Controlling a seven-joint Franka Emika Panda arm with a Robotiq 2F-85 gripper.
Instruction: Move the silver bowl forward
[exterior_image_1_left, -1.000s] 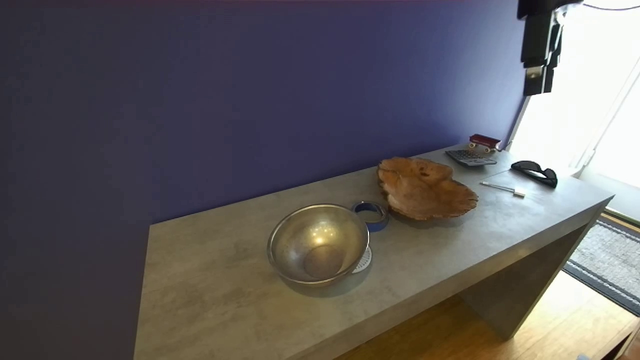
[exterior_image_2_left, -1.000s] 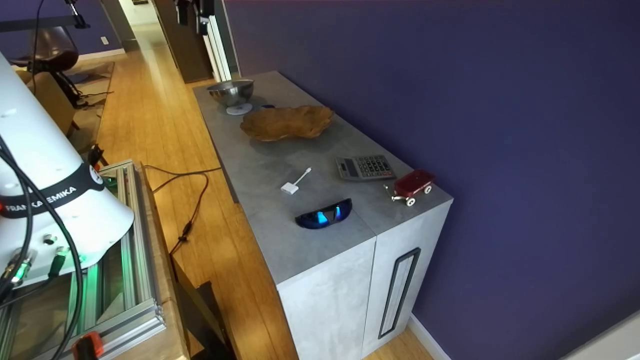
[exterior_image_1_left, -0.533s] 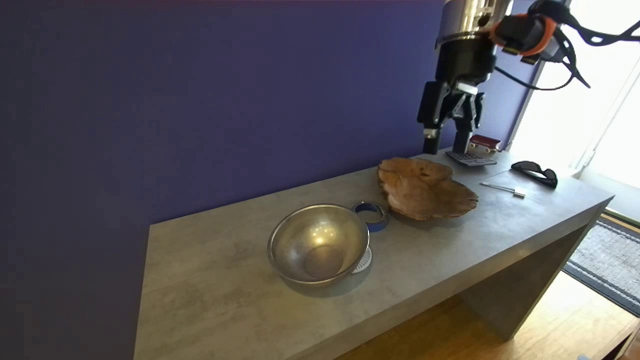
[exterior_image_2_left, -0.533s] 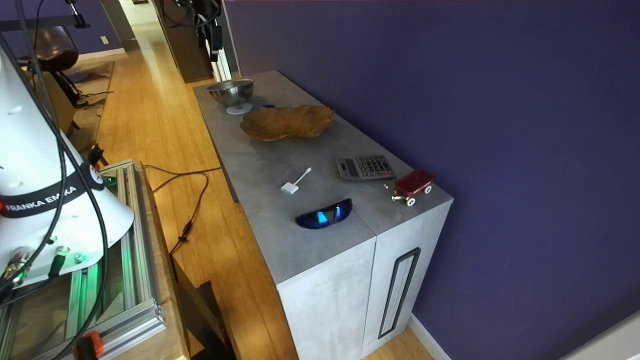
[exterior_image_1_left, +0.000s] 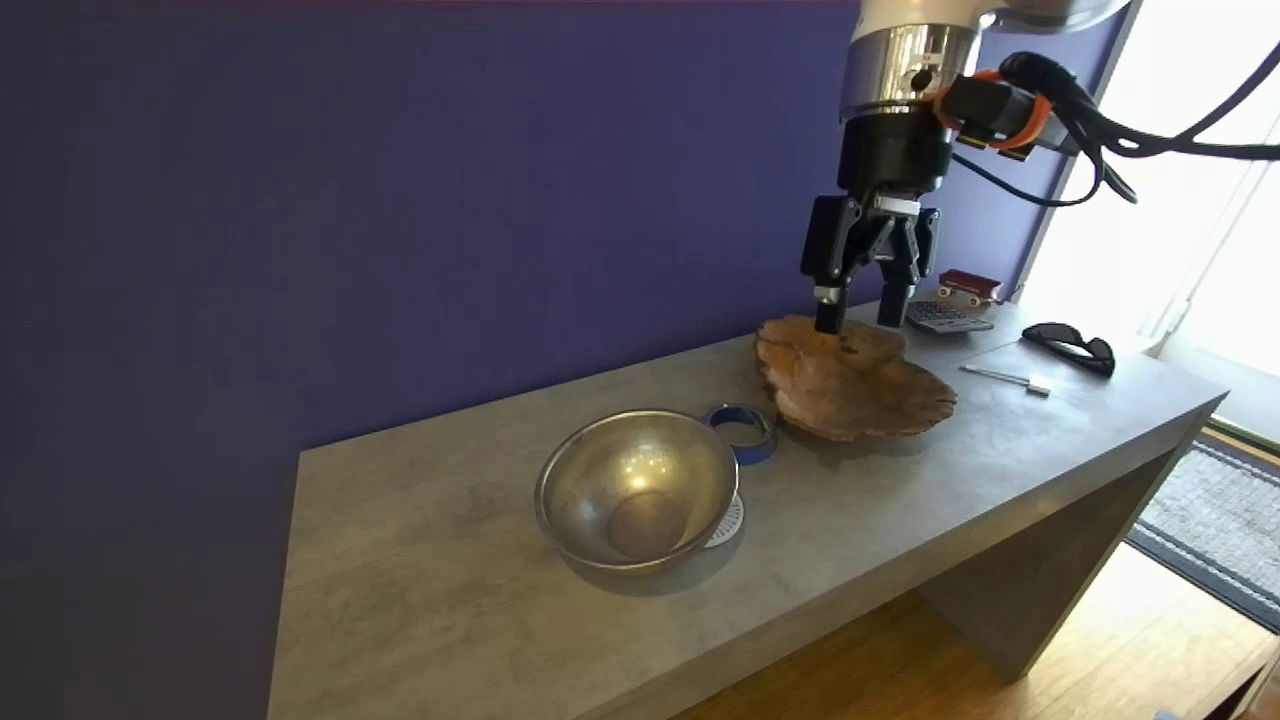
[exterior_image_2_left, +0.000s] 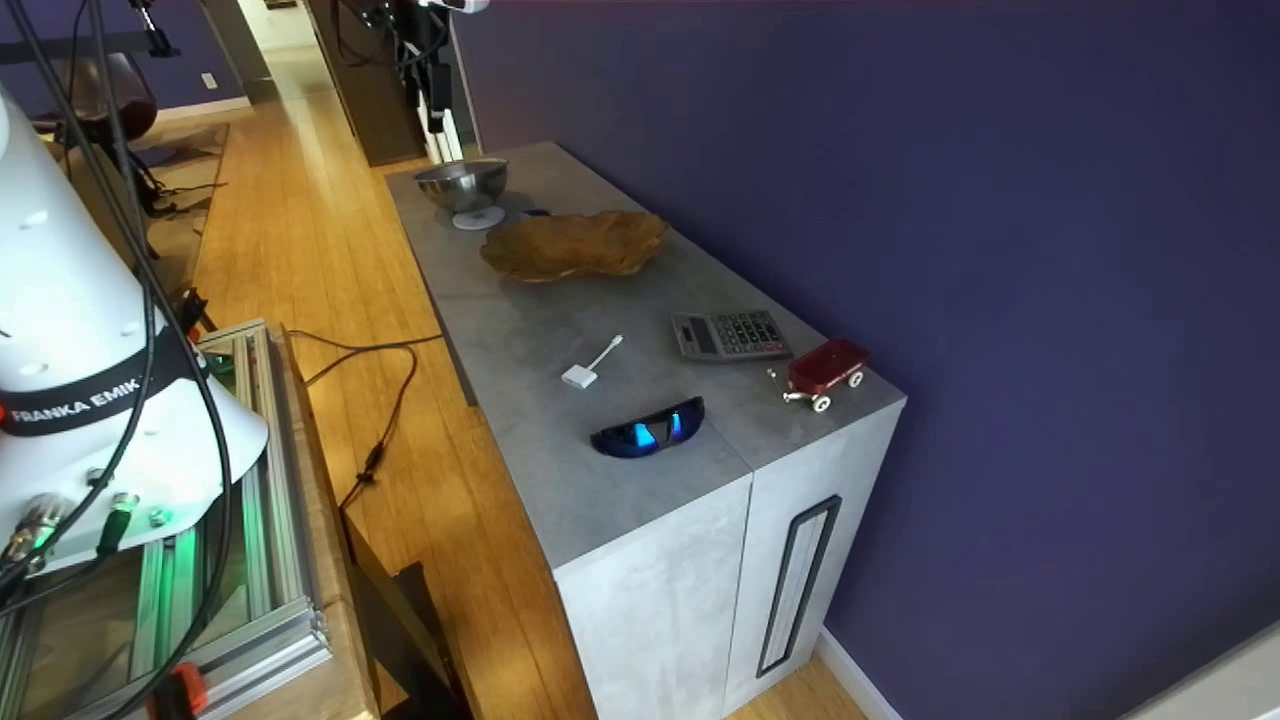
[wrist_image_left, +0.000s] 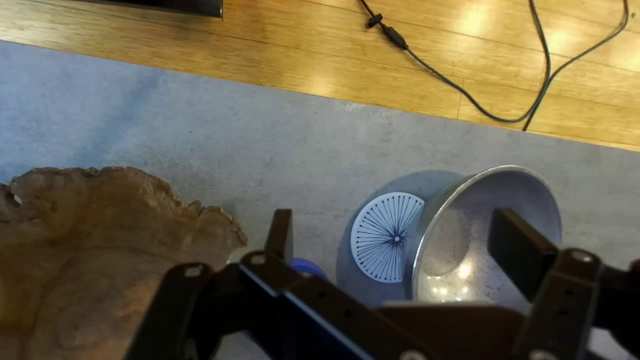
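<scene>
The silver bowl (exterior_image_1_left: 640, 490) stands on the grey counter (exterior_image_1_left: 420, 560), hollow up, and shows in both exterior views (exterior_image_2_left: 462, 185). In the wrist view the bowl (wrist_image_left: 480, 225) lies at right, partly behind a finger. A flat white perforated disc (wrist_image_left: 385, 237) is partly covered by the bowl. My gripper (exterior_image_1_left: 861, 315) is open and empty, high above the counter. In the wrist view its fingers (wrist_image_left: 397, 240) are wide apart, with the disc and the bowl's near rim seen between them, well below.
A brown wooden dish (exterior_image_1_left: 850, 390) and a blue tape roll (exterior_image_1_left: 755, 447) are beside the bowl. A calculator (exterior_image_2_left: 732, 335), red toy wagon (exterior_image_2_left: 826, 368), white adapter (exterior_image_2_left: 582, 376) and sunglasses (exterior_image_2_left: 648, 428) lie farther along. A purple wall (exterior_image_1_left: 500, 200) runs along the counter's back.
My arm has come into fuller view from the upper right, moving left and lower, towards the bowl's side. The gripper stays open. The bowl and other objects have not moved.
</scene>
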